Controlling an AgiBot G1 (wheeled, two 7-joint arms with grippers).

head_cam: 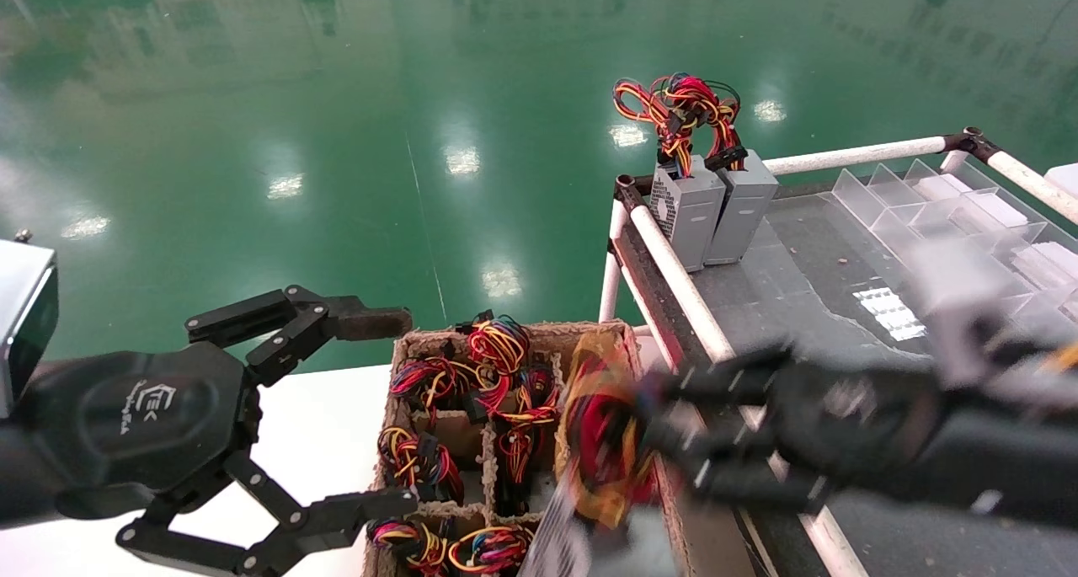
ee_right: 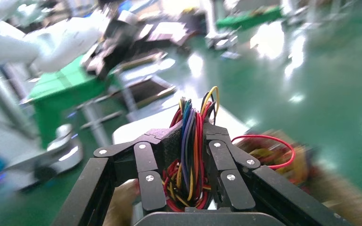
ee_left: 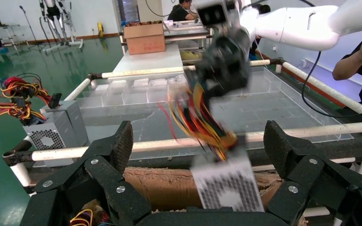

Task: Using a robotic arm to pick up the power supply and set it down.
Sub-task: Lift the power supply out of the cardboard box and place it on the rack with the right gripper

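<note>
Power supply [ee_left: 226,181] beneath right claw [ee_right: 188,141]

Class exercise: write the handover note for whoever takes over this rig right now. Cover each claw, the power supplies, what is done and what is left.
Right claw: shut on the wire bundle of a power supply, which hangs above the cardboard divider box.
Left claw: open, idle beside the box.
Done: two power supplies stand upright on the rack.
Left: set down the carried unit; more wire bundles show in the box.
</note>
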